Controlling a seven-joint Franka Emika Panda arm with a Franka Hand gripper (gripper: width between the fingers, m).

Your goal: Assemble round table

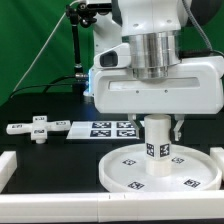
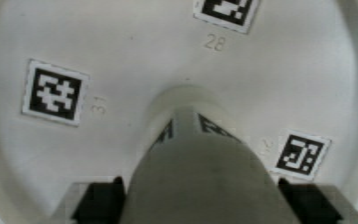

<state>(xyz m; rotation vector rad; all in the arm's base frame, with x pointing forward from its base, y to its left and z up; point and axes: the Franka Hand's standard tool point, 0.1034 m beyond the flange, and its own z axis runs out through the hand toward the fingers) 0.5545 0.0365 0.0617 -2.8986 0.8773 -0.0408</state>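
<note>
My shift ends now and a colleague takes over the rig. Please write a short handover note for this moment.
The gripper is shut on the post, with its fingers at both sides.
The post stands upright at the middle of the round disc, which lies flat on the table.
The cross-shaped piece lies loose on the table at the exterior view's left, beside the marker board.
Done: post set on the disc; whether it is fixed there cannot be told.
Left: probably secure the post, then fit the cross-shaped piece onto it.
</note>
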